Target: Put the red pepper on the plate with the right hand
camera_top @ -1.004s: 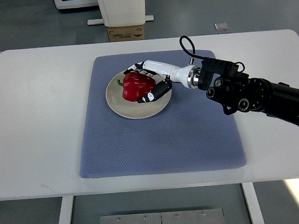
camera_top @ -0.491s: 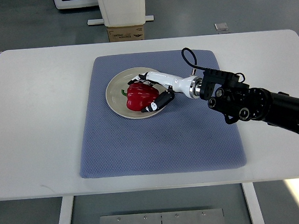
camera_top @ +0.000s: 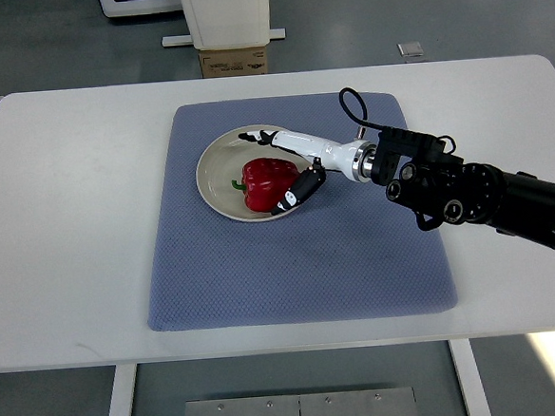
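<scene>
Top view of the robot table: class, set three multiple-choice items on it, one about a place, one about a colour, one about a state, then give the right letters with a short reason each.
1. Where does the red pepper lie?
A. on the bare table
B. on the plate
C. on the floor

2. What colour is the mat under the plate?
A. blue-grey
B. green
C. yellow

3. How are the right hand's fingers?
A. curled into a fist away from the pepper
B. spread, around the pepper without clamping it
C. out of view

Key:
1 B: the red pepper sits inside the plate.
2 A: the mat is blue-grey.
3 B: the right hand has fingers above and below the pepper, opened wide.
</scene>
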Controlling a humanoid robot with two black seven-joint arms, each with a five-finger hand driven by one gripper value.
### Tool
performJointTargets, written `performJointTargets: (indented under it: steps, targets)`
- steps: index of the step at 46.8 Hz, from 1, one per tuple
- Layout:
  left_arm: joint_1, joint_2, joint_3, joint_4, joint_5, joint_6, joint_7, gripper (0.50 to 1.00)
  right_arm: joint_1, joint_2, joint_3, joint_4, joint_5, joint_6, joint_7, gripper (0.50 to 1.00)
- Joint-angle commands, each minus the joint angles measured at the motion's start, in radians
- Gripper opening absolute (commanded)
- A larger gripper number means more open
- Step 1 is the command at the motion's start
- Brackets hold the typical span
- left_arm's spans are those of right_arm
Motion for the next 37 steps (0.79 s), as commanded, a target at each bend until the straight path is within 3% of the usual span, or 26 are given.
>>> performJointTargets:
  steps: [1, 16, 23, 37]
  targets:
    - [0.000, 0.000, 0.000, 0.000, 0.000, 0.000, 0.000, 1.000, 0.002, 0.000, 0.023, 0.000, 0.000, 0.002, 0.000, 1.000]
    - [0.000, 0.000, 0.000, 0.000, 0.000, 0.000, 0.000, 1.000, -0.017, 0.000, 0.172, 0.002, 0.106, 0.011, -0.008, 1.000]
    - [0.000, 0.000, 0.000, 0.000, 0.000, 0.000, 0.000, 1.000, -0.018, -0.002, 0.222, 0.002, 0.210, 0.014, -0.041, 1.000]
    - [0.000, 0.000, 0.000, 0.000, 0.000, 0.000, 0.000, 1.000, -0.052, -0.101, 0.371, -0.002, 0.385, 0.006, -0.086, 0.998]
